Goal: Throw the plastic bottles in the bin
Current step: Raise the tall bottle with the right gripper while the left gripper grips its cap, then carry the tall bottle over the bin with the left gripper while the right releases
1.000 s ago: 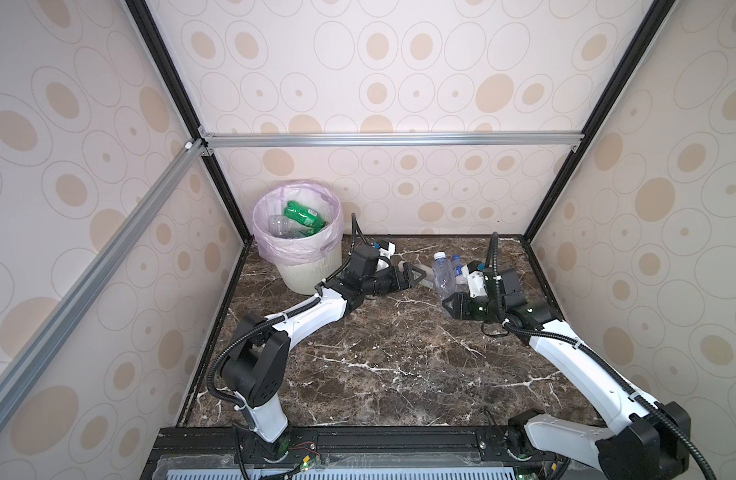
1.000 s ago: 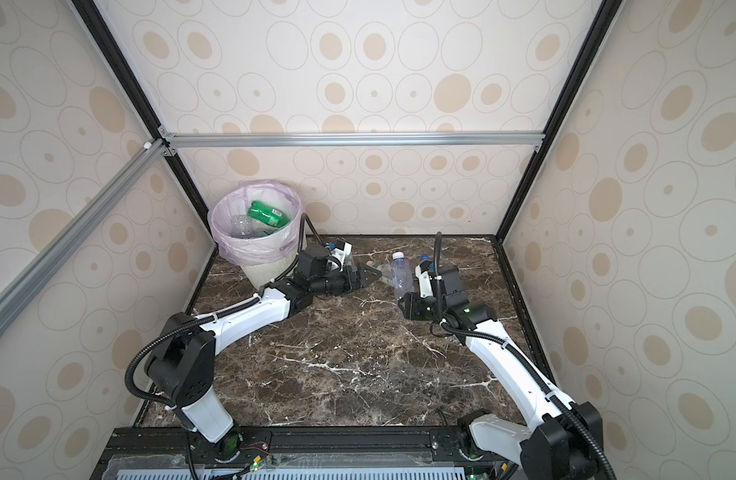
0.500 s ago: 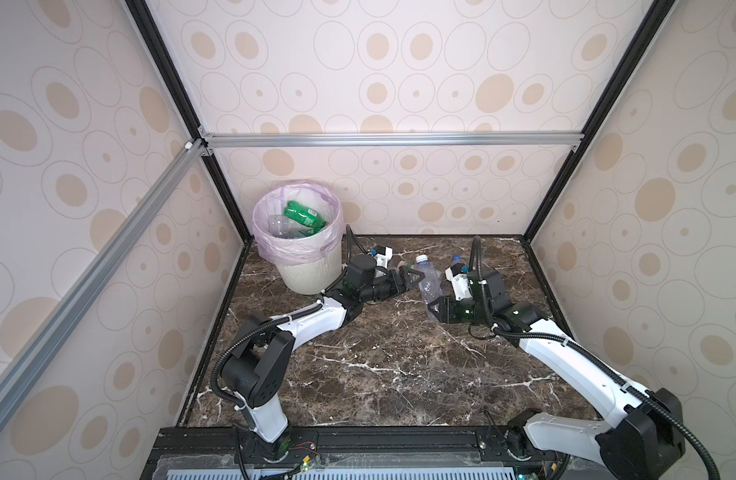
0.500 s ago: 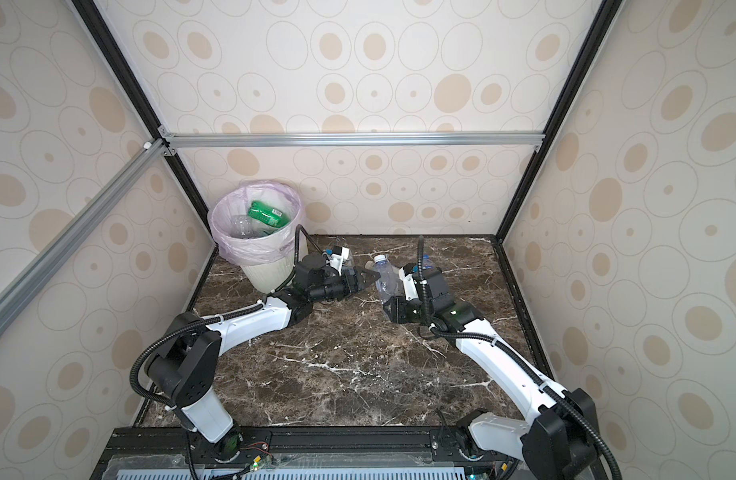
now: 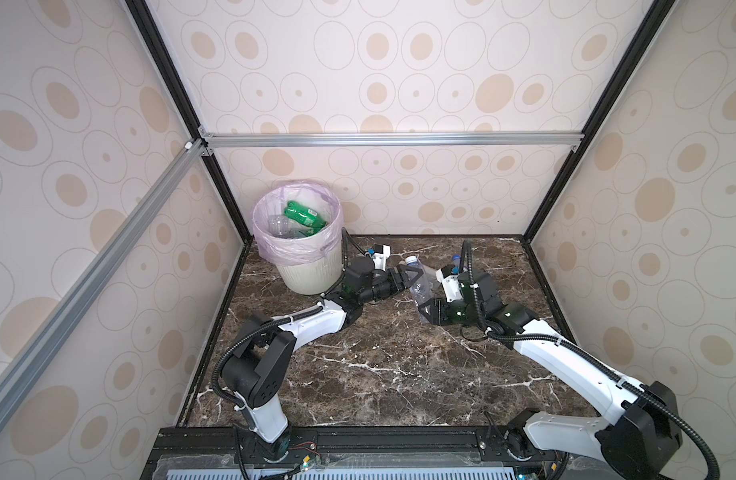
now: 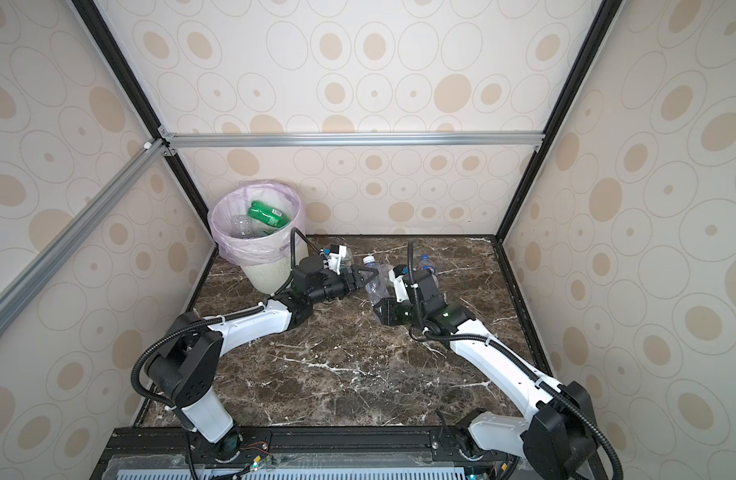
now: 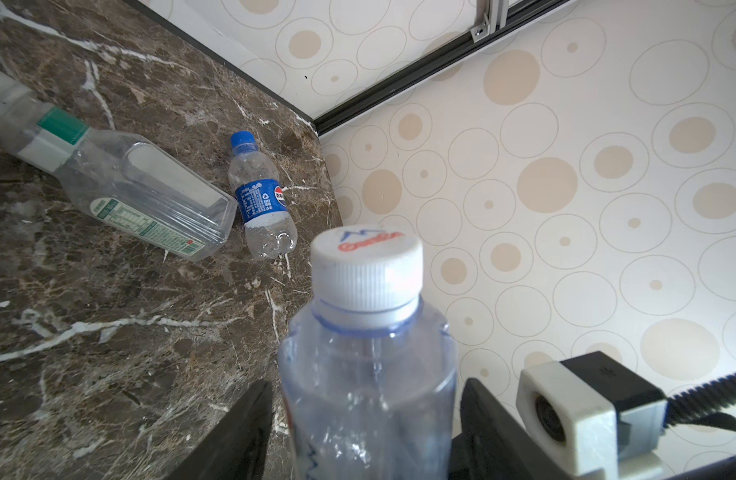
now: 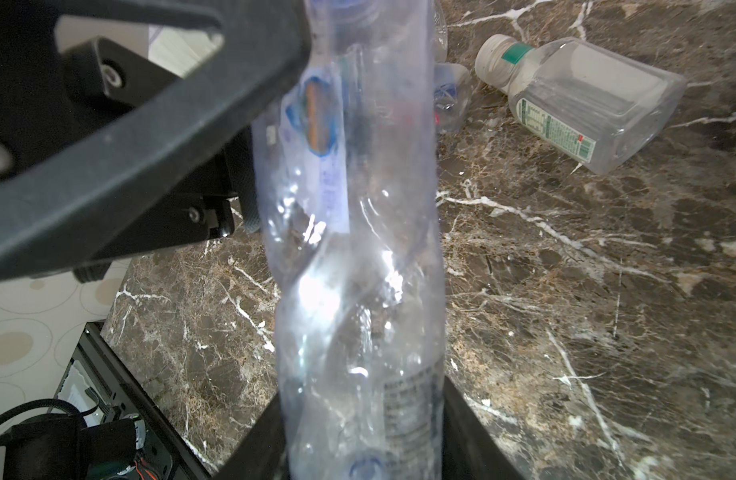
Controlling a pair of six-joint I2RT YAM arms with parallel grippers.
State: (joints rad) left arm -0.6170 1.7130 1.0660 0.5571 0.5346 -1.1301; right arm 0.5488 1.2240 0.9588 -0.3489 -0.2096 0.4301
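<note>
My right gripper [image 5: 424,309] [image 8: 362,436] is shut on the base of a clear plastic bottle [image 5: 421,283] [image 6: 376,284] [image 8: 358,249] with a white cap, held tilted above the marble floor. My left gripper [image 5: 417,276] [image 7: 364,432] straddles the same bottle [image 7: 368,374] below its neck. It is open, with a thin gap showing at each finger. The bin [image 5: 312,274] [image 6: 266,278] stands in the back left corner, just behind the left arm. A green bottle [image 5: 304,216] and clear bottles lie inside it.
On the floor by the back wall lie a square clear bottle with a green band [image 7: 142,187] [image 8: 586,95] and a small blue-capped, blue-labelled bottle [image 7: 260,199] [image 6: 426,264]. A crumpled clear bottle [image 8: 451,91] lies near them. Walls enclose the floor on three sides.
My right gripper carried the bottle leftward to the left gripper. The left jaws, wide apart before, have narrowed around the bottle's upper part.
</note>
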